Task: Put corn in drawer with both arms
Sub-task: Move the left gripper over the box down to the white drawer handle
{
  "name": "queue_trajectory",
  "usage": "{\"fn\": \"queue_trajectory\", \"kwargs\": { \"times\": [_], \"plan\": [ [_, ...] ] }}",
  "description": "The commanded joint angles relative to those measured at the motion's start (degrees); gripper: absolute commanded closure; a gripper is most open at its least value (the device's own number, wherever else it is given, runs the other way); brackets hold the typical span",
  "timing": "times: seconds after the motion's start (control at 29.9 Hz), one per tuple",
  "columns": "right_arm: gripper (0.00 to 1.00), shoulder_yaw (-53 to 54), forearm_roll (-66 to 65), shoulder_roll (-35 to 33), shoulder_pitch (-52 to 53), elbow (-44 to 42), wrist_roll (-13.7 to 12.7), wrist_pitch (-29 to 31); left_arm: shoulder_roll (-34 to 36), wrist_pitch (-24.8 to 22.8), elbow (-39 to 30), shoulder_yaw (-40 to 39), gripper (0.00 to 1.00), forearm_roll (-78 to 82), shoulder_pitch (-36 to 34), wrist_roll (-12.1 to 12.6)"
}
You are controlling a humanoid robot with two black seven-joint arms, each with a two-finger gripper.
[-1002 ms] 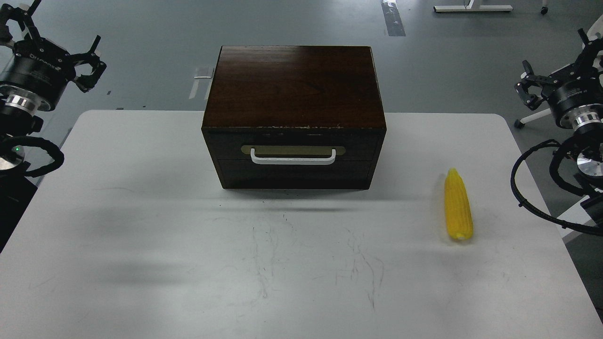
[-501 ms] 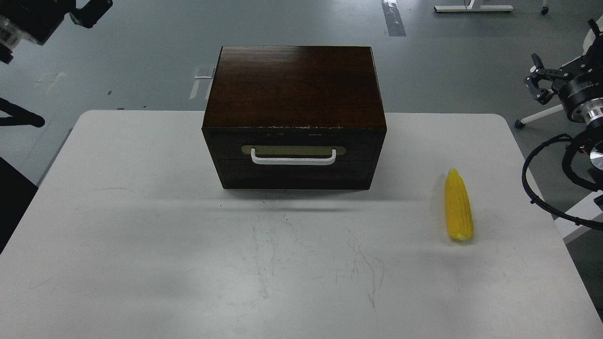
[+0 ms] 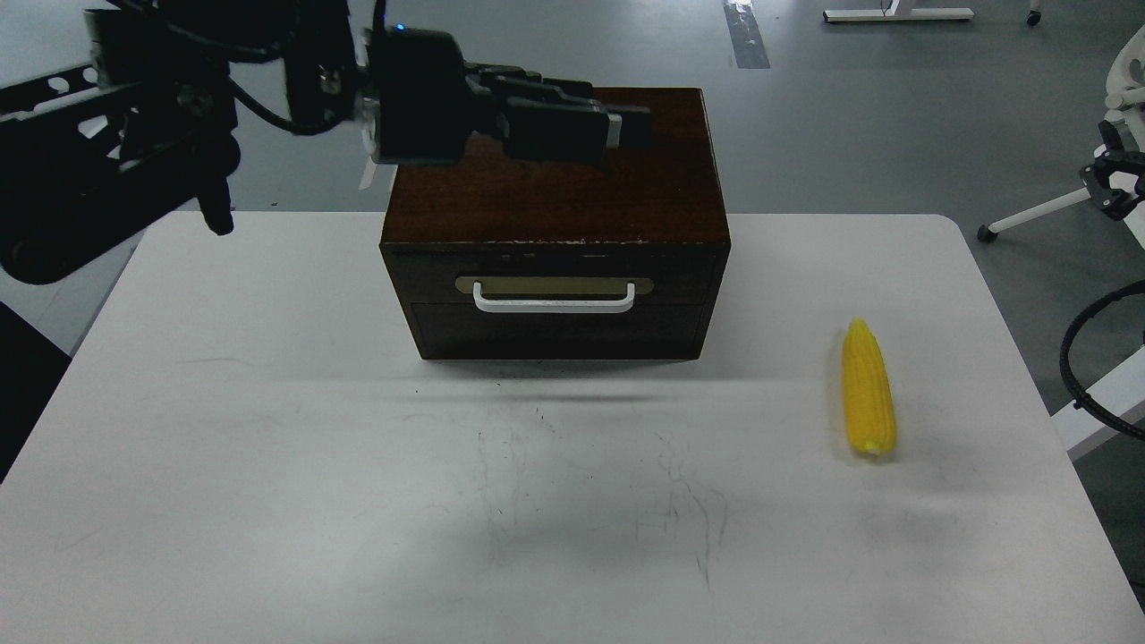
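The corn [image 3: 868,390] lies on the white table [image 3: 268,447] at the right, its tip pointing away from me. The dark brown box [image 3: 555,192] stands at the table's far middle. Its drawer [image 3: 555,295] is shut, with the white handle [image 3: 554,302] facing me. My left arm reaches in from the upper left, and its gripper [image 3: 617,125] hovers over the box top, pointing right. Its dark fingers cannot be told apart. My right gripper [image 3: 1109,183] shows only in part at the right edge, far from the corn.
A black cable loop [image 3: 1087,358] hangs off the table's right edge. White chair legs [image 3: 1029,215] stand on the grey floor behind the right corner. The table front shows scuff marks [image 3: 680,510].
My left arm swung from the upper left corner in over the box top. My right gripper drew further right, almost out of view. The corn and box stayed put.
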Motion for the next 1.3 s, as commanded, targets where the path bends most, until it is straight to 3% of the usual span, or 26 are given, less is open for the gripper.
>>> {"fn": "queue_trajectory", "kwargs": {
  "times": [0.0,0.3,0.8,1.27],
  "plan": [
    [0.00,0.3,0.1,0.2,-0.3,-1.2,0.1,0.0,-3.0,0.0,-2.6,5.9,0.08,8.8,-2.6,-0.9],
    [0.00,1.5,0.1,1.4,-0.8,-1.3,0.1,0.0,-6.2,0.0,-4.7,22.2,0.11,23.9,-9.7,-2.6],
    [0.00,1.9,0.1,1.6,-1.4,-1.4,0.1,0.0,-8.8,0.0,3.2,27.9,0.11,35.4,-7.2,-2.8],
    [0.00,2.0,0.1,1.4,-1.4,-1.3,0.1,0.0,-8.4,0.0,4.3,29.1,0.11,37.6,-7.4,-3.7]
  ]
}}
